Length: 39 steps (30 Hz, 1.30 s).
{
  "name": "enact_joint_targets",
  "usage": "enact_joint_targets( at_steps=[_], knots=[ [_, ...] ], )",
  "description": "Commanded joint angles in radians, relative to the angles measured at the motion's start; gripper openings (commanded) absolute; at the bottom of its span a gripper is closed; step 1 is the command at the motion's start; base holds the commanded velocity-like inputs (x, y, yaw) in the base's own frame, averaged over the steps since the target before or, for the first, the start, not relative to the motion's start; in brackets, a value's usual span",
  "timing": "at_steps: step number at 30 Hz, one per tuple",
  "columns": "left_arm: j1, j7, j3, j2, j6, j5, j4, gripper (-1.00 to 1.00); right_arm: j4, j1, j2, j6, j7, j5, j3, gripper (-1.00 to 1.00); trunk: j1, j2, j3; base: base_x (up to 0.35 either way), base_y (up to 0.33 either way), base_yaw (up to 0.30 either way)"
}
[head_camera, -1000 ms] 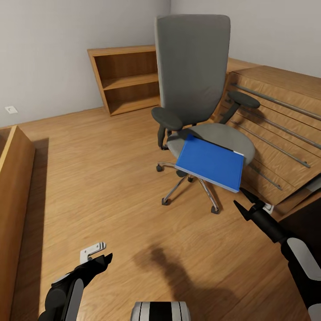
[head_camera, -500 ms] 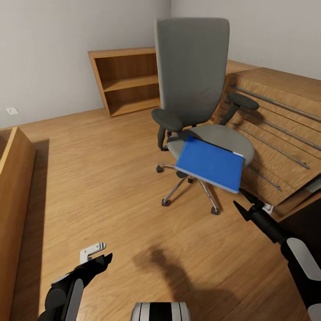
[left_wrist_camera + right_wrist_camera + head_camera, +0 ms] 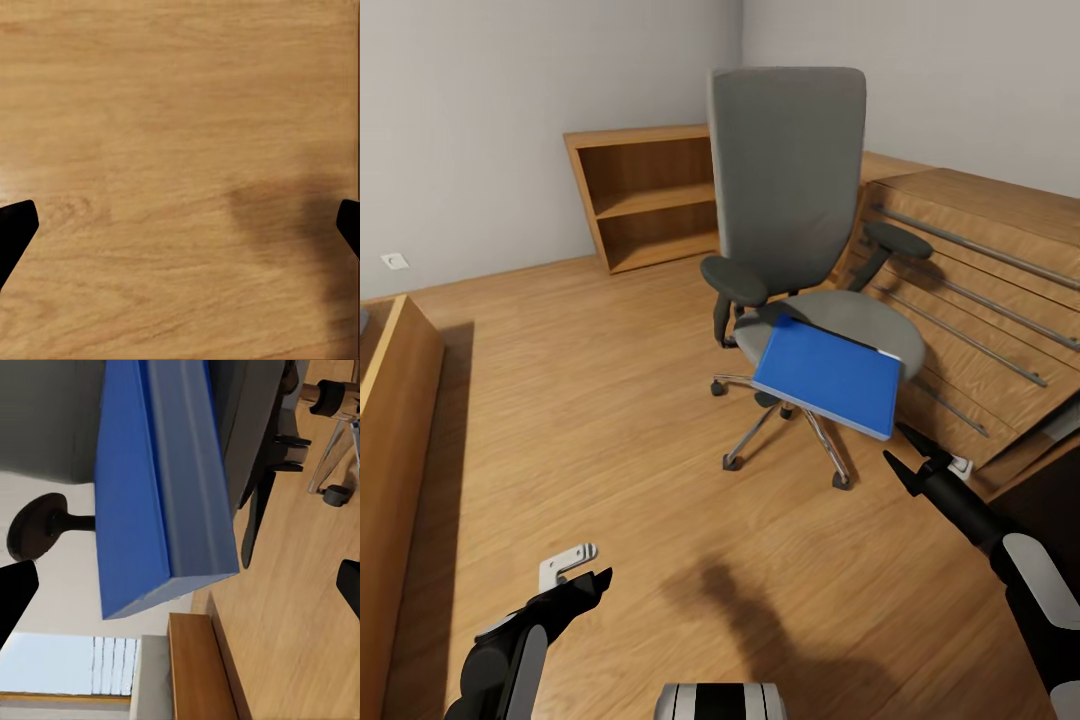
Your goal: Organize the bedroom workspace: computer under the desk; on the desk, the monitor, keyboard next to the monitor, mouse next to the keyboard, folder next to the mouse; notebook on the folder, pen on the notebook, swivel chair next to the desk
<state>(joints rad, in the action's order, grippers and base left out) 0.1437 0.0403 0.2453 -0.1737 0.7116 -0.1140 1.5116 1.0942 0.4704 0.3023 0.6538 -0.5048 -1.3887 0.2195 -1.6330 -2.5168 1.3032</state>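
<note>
The grey swivel chair (image 3: 790, 170) stands mid-floor on its chrome base, its seat turned toward me. The blue folder (image 3: 828, 375) lies on the seat and overhangs its front edge; the right wrist view sees the folder (image 3: 150, 487) edge-on and close. My right gripper (image 3: 898, 448) is open, just below and in front of the folder's near right corner without touching it, and the right gripper (image 3: 180, 585) has nothing between its fingers. My left gripper (image 3: 598, 580) hangs low over bare floor at the lower left, and the left gripper (image 3: 180, 229) is open and empty. The desk, computer, monitor, keyboard, mouse, notebook and pen are out of view.
A light wooden dresser (image 3: 980, 260) with metal bar handles stands right behind the chair. An open wooden bookshelf (image 3: 650, 200) is against the back wall. A wooden furniture edge (image 3: 395, 430) runs along the left. Wooden floor (image 3: 590, 400) lies open between them.
The whole picture has shifted slightly downward, so the camera moved. Both arms keep their places in the view, and the folder stays on the chair seat.
</note>
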Motion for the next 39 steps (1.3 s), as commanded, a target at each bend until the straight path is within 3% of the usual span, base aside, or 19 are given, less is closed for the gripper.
enact_joint_targets(
  at_steps=[1,21,33,39],
  knots=[
    [0.001,0.004,0.002,-0.001,0.005,-0.010,0.001,1.00,0.000,0.001,0.000,0.007,0.000,-0.004,0.001,1.00,0.001,0.000,-0.003,0.000,0.000,0.000],
    [0.001,0.002,0.002,-0.001,0.004,-0.012,0.001,1.00,-0.002,0.001,-0.001,0.007,0.000,-0.003,0.001,1.00,0.001,0.000,-0.011,0.002,0.000,0.000],
    [0.001,0.001,0.002,-0.001,0.006,-0.012,0.001,1.00,-0.007,0.001,-0.002,0.007,0.004,-0.002,0.000,1.00,0.001,0.000,-0.011,0.114,0.000,0.000],
    [0.001,0.001,0.002,-0.001,0.007,-0.012,0.001,1.00,-0.013,0.001,-0.004,0.006,0.007,-0.001,-0.018,1.00,0.001,0.000,-0.011,0.018,0.000,0.000]
  ],
)
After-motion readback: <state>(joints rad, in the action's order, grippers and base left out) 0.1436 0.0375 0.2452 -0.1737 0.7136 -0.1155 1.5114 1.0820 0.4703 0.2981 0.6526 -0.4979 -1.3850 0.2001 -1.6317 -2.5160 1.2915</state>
